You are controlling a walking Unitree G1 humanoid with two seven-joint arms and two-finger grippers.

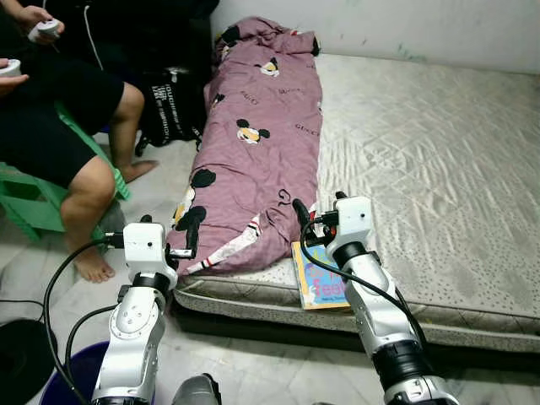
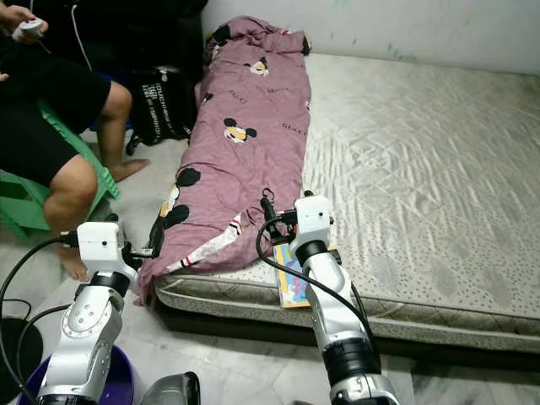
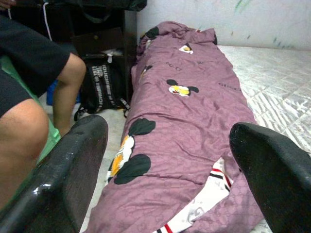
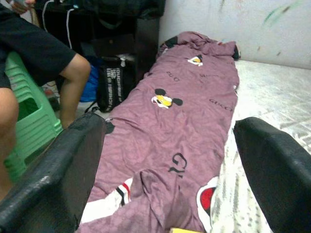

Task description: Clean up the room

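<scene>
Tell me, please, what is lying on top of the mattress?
On the mattress lie a purple Mickey Mouse blanket along its left side and a children's book at the near edge. Whatever the blanket covers is hidden.

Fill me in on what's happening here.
The robot stands at the foot of a mattress on the floor, both arms raised toward a purple blanket lying along its left side. The left tool and right tool are both open near the blanket's near end, holding nothing. A book lies on the mattress edge under the right arm. A person sits on a green stool to the left, holding controllers.
</scene>
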